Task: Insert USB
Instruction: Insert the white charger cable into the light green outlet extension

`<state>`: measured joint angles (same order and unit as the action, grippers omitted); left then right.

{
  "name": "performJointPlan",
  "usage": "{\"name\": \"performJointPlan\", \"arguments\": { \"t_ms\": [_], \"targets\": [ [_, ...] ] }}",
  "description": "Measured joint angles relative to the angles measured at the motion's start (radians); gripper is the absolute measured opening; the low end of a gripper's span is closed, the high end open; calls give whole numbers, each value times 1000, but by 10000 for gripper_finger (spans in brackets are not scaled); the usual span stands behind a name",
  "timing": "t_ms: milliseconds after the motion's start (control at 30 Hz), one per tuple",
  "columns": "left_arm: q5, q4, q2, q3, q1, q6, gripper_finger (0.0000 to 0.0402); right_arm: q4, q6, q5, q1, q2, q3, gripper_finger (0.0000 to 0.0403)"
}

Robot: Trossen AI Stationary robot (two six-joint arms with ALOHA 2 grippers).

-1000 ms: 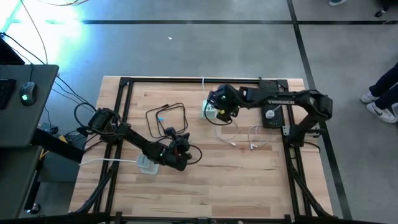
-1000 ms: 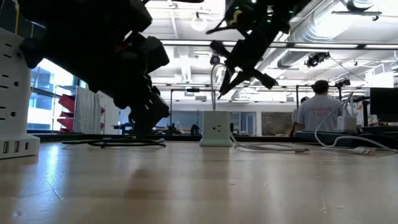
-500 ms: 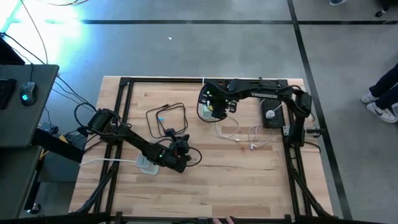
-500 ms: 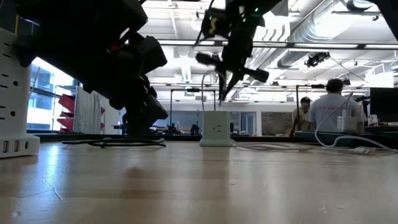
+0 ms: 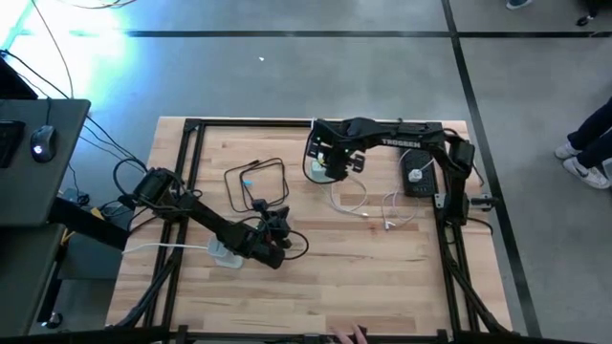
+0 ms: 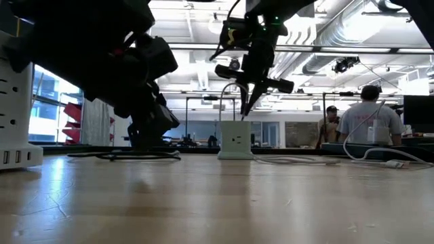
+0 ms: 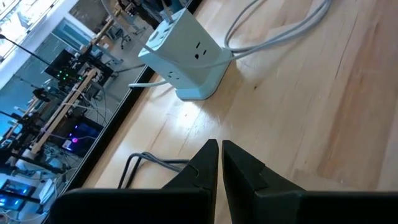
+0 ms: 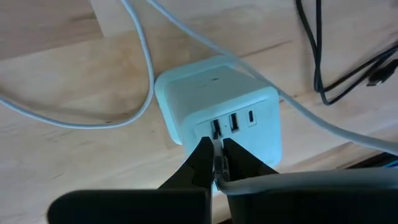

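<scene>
Your right gripper sits at upper centre of the high view, directly over the white cube, a charger block with ports on one face. Its fingers are clamped on the USB plug, whose tip is right at the leftmost port; you cannot tell if it has entered. The plug's white cable runs off along the gripper. In the low view the gripper points straight down just above the cube. Your left gripper waits at lower centre-left of the high view, fingers together and empty, near a white power strip. A black cable loops between the arms.
</scene>
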<state>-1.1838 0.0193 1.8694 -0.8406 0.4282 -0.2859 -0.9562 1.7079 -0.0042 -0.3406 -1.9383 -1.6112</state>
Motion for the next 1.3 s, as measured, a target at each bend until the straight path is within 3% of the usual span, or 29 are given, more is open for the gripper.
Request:
{"name": "performJointPlan", "arguments": {
  "t_ms": [267, 433, 700, 767, 833, 1000, 1200, 1300],
  "targets": [
    [-4, 0, 0, 0, -2, 0, 0, 0, -6, -27, 0, 1, 1, 0],
    [-24, 7, -24, 0, 3, 3, 0, -4, -162, -114, 24, 25, -20, 0],
    [-40, 108, -163, 0, 16, -77, 0, -29, -272, -187, 206, 122, -24, 0],
    [66, 102, -198, 0, 10, -41, 0, -18, -294, -188, 271, 132, -24, 0],
    [251, 64, -218, 0, -7, 25, 0, 2, -322, -180, 334, 132, -24, 0],
    [581, -173, -217, 17, -32, 225, 13, 51, -388, -167, 472, 131, 3, 0],
    [801, -432, -216, 52, -60, 296, 57, 133, -478, -82, 577, 130, 86, 0],
    [867, -457, -216, 55, -78, 286, 84, 228, -477, -23, 615, 130, 117, 0]
  ]
}}
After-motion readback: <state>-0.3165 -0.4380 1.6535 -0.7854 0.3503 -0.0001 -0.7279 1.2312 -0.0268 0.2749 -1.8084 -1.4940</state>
